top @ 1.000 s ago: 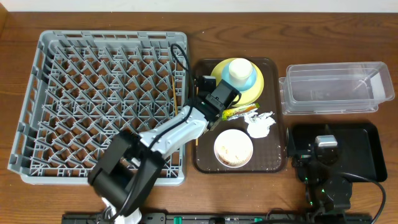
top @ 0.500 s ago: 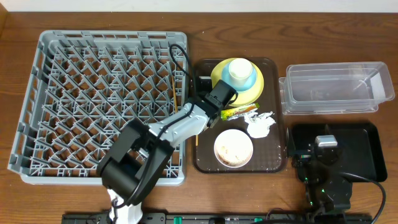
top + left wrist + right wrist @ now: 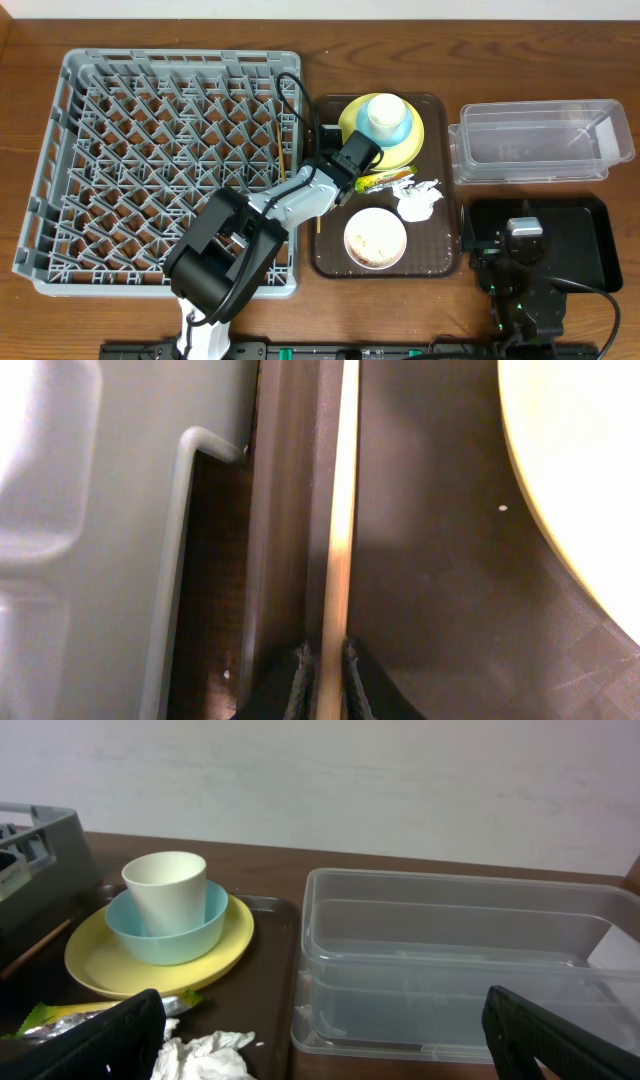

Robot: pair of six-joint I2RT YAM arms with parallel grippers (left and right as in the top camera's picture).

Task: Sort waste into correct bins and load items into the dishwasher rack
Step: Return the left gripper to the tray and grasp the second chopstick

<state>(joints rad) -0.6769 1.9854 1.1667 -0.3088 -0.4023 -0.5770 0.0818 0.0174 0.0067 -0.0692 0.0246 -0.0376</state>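
My left gripper (image 3: 323,678) is slightly open around a thin wooden chopstick (image 3: 338,510) lying along the left edge of the brown tray (image 3: 325,262); overhead the left gripper (image 3: 327,140) sits beside the grey dishwasher rack (image 3: 60,150). A second chopstick (image 3: 280,150) lies in the rack. On the yellow plate (image 3: 420,140) stands a light blue bowl (image 3: 398,128) with a white cup in it. The wrapper (image 3: 378,181), the napkin (image 3: 418,200) and a white bowl (image 3: 375,237) of scraps are on the tray. My right gripper (image 3: 330,1030) is open and holds nothing.
The clear tub (image 3: 535,145) stands at the right, with the black tray (image 3: 592,245) in front of it under the right arm (image 3: 525,235). The brown tray lies close between the rack and the bins.
The left arm's elbow has swung slightly toward the back. Its gripper stays at the tray's left edge on the chopstick. The right arm has not moved.
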